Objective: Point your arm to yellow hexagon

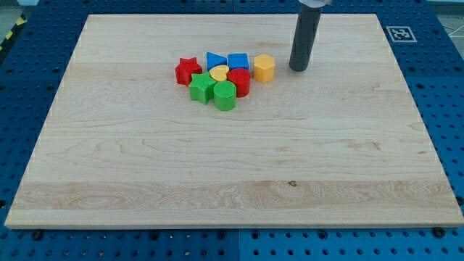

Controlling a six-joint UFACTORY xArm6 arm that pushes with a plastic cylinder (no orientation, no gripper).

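Note:
The yellow hexagon (264, 67) sits on the wooden board (232, 167) at the right end of a cluster of blocks near the view's top middle. My tip (298, 68) rests on the board just to the right of the yellow hexagon, a small gap apart, not touching it. The rod rises straight up out of the view's top.
The cluster left of the hexagon holds a blue cube (238, 61), a blue triangle (214, 60), a red star (188, 70), a yellow heart (219, 73), a red cylinder (239, 82), a green star (201, 87) and a green cylinder (225, 95). A marker tag (399, 32) lies at the top right.

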